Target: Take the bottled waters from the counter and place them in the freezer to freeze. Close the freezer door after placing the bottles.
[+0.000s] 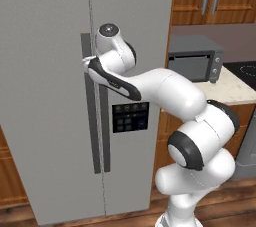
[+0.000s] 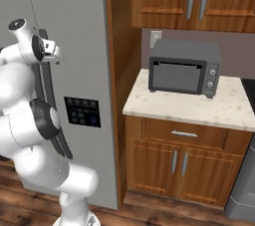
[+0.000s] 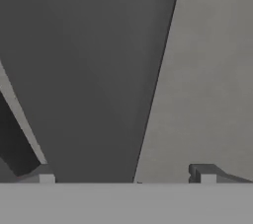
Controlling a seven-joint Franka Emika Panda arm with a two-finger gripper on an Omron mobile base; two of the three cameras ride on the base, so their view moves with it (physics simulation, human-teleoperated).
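My gripper (image 3: 126, 174) is spread wide open with nothing in it, parked right up against the freezer door (image 1: 45, 96) by its dark bar handle (image 1: 90, 106), upper middle of the left base view. Off to the right, the counter (image 2: 189, 105) just has the toaster oven (image 2: 184, 68) on it.

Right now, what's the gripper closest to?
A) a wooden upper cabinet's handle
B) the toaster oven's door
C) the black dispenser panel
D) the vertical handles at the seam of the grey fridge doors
D: in the left base view the gripper sits at the top of the dark vertical handles on the closed fridge doors, above the dispenser panel and well away from the toaster oven.
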